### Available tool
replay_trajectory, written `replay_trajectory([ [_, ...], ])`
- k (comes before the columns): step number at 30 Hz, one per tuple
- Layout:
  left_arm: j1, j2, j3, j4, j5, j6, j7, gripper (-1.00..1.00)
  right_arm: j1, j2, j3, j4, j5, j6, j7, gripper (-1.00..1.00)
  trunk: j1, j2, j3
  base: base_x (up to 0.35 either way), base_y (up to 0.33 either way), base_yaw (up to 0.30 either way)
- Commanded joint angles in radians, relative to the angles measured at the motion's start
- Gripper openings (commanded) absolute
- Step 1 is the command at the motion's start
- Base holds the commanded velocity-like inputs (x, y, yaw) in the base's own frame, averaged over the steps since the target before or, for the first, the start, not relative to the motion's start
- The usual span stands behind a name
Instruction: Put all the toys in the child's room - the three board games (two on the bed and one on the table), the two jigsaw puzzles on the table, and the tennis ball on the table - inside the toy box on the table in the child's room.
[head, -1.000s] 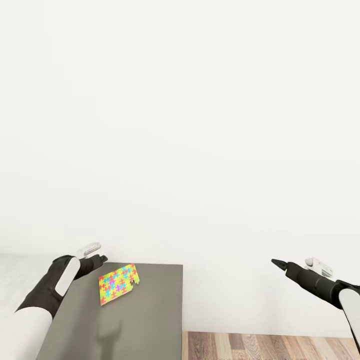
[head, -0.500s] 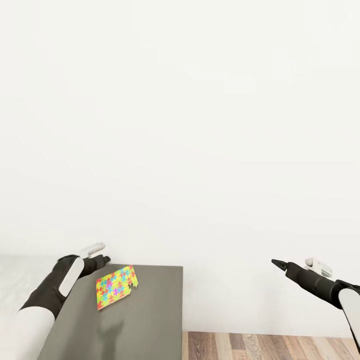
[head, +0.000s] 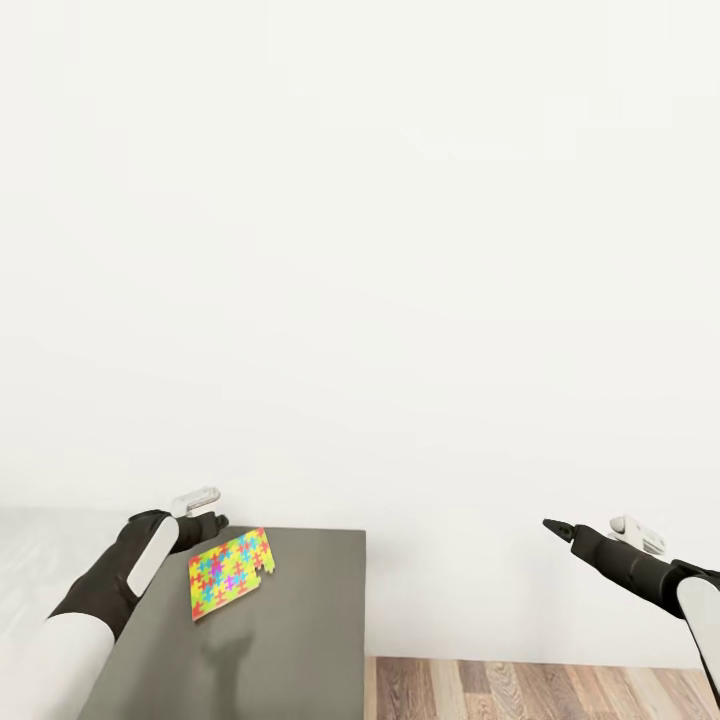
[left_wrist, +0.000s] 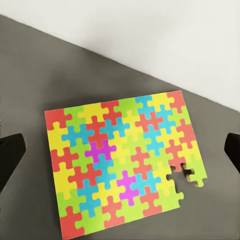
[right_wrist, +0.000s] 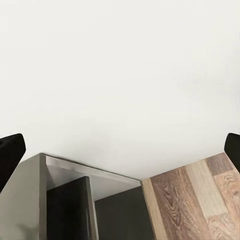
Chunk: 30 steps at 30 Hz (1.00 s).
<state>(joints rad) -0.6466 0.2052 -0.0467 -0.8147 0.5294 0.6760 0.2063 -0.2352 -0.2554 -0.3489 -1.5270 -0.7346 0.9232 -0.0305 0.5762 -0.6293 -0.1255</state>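
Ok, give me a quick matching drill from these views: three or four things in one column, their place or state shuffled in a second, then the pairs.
Things:
1. multicoloured jigsaw puzzle sheet
2. left gripper
3. right gripper
4. brown wood plank floor

Place or state:
A. open, out over the floor by the white wall
B. flat on the dark grey tabletop, one corner piece gapped
C. below the table's right end
D. open, fingers wide on either side of the puzzle, above it

Pairs: 1-B, 2-D, 3-A, 4-C
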Motion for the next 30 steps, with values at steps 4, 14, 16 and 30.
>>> replay_trajectory([
  [4, -0.001, 0.003, -0.005, -0.001, 0.011, 0.001, 0.01, 1.0, -0.001, 0.0, 0.004, -0.001, -0.005, 0.005, -0.003, 1.0, 0.0, -0.002, -0.009, 0.0, 0.0, 0.0],
  [14, -0.001, 0.01, -0.007, 0.0, 0.011, -0.043, 0.0, 1.0, -0.001, 0.0, 0.007, -0.001, -0.005, 0.004, -0.003, 1.0, 0.0, -0.002, -0.025, 0.058, 0.033, 0.0],
  [16, -0.001, 0.011, -0.007, 0.0, 0.011, -0.045, -0.002, 1.0, -0.001, 0.0, 0.007, -0.001, -0.005, 0.004, -0.003, 1.0, 0.0, -0.002, -0.028, 0.065, 0.034, 0.0],
  [30, -0.001, 0.091, -0.007, 0.009, 0.011, -0.051, -0.152, 1.0, -0.001, 0.001, 0.007, -0.001, -0.004, 0.003, -0.003, 1.0, 0.0, -0.002, -0.051, 0.009, 0.005, 0.0],
])
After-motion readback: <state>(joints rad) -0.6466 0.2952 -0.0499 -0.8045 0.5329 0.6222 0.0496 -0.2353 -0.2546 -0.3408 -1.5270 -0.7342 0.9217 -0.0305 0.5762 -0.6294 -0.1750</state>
